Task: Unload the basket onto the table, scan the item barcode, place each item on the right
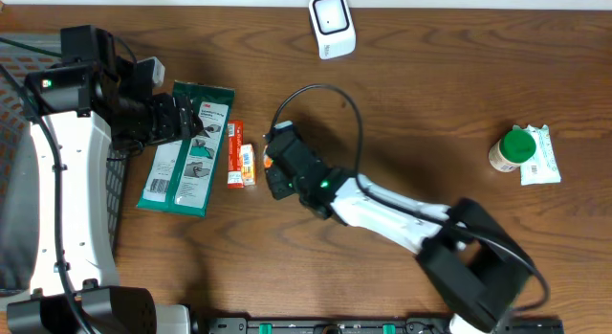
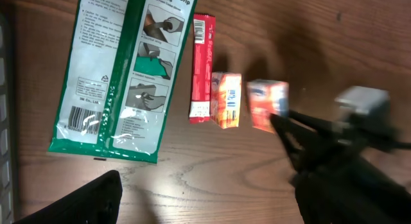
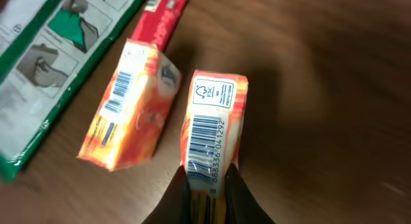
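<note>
I see bare wood from the orange box (image 3: 215, 128) in my right gripper (image 3: 209, 189) up to the scanner (image 1: 331, 26). Just left, a 2nd orange box (image 1: 249, 166), red box (image 1: 234, 154) and glove pack (image 1: 186, 147) crowd the way.

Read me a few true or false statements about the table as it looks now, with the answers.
1. The right hand grips an orange box whose barcode shows. True.
2. The left hand holds the green glove packet. False: it is open and holds nothing.
3. The white scanner sits at the top of the overhead view. True.
4. The green-capped bottle touches the red box. False: it stands far to the right, beside a white packet.
</note>
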Tool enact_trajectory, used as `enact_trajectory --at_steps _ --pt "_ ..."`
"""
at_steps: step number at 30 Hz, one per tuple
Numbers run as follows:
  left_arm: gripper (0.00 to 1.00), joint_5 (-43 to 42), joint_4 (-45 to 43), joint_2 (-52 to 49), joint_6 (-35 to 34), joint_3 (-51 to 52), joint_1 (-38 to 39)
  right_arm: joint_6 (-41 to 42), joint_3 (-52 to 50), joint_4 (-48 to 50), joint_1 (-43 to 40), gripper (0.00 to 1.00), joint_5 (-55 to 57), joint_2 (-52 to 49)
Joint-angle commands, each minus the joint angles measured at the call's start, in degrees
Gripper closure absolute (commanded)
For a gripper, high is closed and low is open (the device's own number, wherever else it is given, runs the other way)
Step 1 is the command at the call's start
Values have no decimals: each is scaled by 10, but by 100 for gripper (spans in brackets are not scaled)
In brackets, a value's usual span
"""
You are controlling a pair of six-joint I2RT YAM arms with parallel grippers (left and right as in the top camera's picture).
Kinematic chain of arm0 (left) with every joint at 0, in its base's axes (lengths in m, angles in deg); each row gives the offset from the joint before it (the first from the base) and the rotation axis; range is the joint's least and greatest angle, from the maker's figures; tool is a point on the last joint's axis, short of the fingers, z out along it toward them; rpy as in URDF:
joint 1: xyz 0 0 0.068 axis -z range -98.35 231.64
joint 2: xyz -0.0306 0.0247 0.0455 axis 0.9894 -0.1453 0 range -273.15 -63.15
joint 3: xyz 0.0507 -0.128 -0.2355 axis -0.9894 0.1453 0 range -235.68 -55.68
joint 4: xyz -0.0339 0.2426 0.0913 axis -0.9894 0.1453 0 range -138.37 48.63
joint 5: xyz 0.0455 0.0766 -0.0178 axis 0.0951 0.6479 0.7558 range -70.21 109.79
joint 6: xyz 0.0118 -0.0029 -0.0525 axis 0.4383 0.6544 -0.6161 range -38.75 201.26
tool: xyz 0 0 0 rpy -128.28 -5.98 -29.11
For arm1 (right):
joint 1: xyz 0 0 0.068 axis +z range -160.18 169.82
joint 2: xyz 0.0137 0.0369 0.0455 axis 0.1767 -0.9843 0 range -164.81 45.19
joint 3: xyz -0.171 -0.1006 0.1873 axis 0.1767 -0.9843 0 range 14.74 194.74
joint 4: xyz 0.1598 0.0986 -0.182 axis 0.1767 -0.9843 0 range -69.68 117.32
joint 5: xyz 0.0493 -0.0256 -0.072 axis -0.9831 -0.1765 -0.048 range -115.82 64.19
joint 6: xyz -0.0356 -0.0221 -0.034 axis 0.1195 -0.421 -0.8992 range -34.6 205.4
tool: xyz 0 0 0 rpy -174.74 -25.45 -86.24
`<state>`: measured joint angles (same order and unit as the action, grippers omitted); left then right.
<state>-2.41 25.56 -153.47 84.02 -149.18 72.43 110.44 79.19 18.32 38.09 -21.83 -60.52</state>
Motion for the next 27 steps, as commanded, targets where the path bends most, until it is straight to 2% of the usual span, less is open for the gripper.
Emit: enact_trajectory --at_steps 1,8,12,27 --pt "13 -3 2 8 -3 1 0 -11 7 -52 -26 99 12 71" --pt "13 -3 2 8 -3 1 0 -11 7 -201 -68 99 11 112" --pt "13 -3 2 8 -3 1 0 -11 6 -248 -84 99 11 111" --pt "13 -3 2 8 -3 1 0 -2 -9 -264 -92 99 11 95"
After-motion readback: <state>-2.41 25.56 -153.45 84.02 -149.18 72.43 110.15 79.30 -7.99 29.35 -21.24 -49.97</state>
